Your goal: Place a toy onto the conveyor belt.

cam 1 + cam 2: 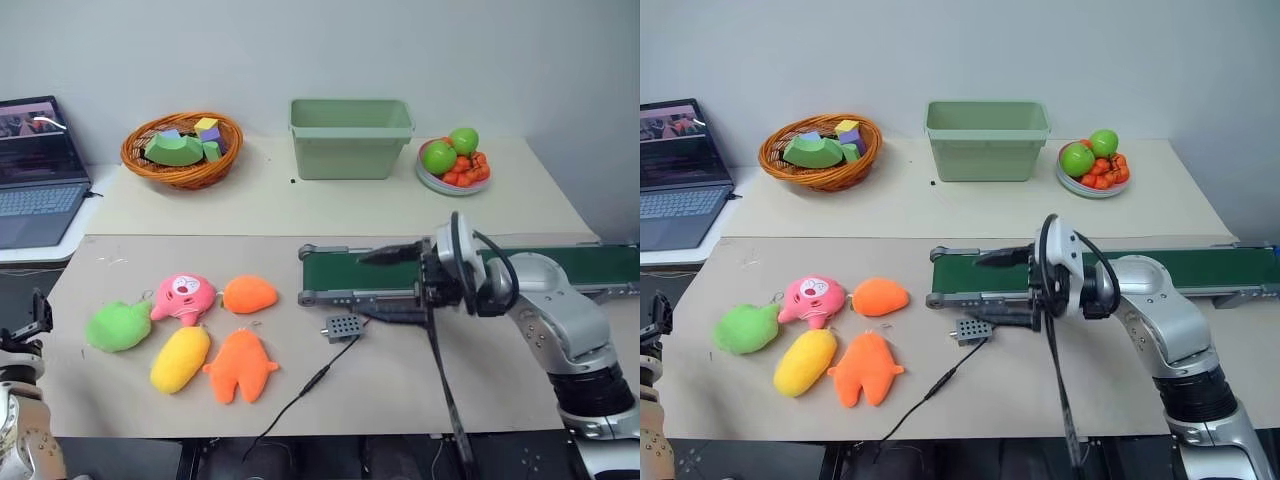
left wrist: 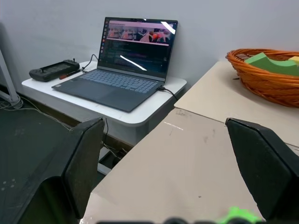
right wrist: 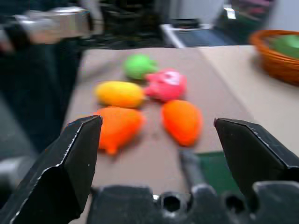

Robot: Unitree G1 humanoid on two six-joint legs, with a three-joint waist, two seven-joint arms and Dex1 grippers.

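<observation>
The toy [image 1: 118,326] is lying near the left edge of the tabletop, just beside the left gripper [image 1: 33,318], which is spread wide and empty. The right gripper [image 1: 1012,282], also released, is held over the conveyor belt [image 1: 560,266], well apart.

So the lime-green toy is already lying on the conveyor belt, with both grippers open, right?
Not quite. The lime-green toy still lies on the table, beside the pink plush, well left of the conveyor belt, as the left eye view shows. Both the left gripper and right gripper are open.
</observation>
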